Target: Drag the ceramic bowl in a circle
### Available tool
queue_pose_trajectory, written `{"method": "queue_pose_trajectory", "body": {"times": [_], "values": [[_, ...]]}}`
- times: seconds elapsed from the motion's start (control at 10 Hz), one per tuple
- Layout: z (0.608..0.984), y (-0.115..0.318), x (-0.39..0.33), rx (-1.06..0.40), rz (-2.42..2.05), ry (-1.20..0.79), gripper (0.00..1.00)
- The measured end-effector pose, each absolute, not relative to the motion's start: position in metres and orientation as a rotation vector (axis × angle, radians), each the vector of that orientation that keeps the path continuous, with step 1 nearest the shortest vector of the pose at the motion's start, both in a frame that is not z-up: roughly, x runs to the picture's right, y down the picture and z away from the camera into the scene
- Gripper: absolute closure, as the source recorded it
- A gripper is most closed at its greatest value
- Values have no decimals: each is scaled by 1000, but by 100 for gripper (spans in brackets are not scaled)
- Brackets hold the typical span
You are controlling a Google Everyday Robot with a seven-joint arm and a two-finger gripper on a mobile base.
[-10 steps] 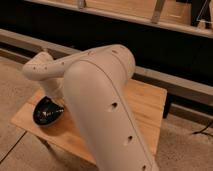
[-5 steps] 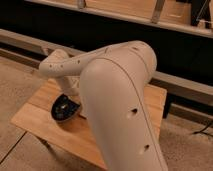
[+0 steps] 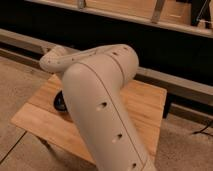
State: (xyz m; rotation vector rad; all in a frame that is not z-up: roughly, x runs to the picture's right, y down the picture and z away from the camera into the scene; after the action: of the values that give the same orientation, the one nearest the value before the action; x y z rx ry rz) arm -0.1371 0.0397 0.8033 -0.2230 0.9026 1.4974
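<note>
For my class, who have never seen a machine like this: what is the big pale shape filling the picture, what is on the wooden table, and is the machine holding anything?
The big pale shape is the robot arm, seen from very close; it bends at a joint and reaches down towards the wooden table. There is only one camera view, looking down along the arm from above and behind; where the camera is mounted cannot be told. Above the table, only a dark sliver of the ceramic bowl shows at the arm's left edge; the rest is hidden behind the arm. The gripper, the two-fingered hand at the arm's end, is hidden behind the arm, apparently down near the bowl, but it must be holding the bowl, which is off the table. Behind the table runs a long dark wall with a pale ledge.
</note>
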Motion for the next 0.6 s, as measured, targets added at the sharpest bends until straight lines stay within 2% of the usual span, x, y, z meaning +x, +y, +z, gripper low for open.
{"method": "queue_pose_trajectory", "body": {"times": [0.6], "values": [[811, 52, -224, -260, 1350, 831, 100]]}}
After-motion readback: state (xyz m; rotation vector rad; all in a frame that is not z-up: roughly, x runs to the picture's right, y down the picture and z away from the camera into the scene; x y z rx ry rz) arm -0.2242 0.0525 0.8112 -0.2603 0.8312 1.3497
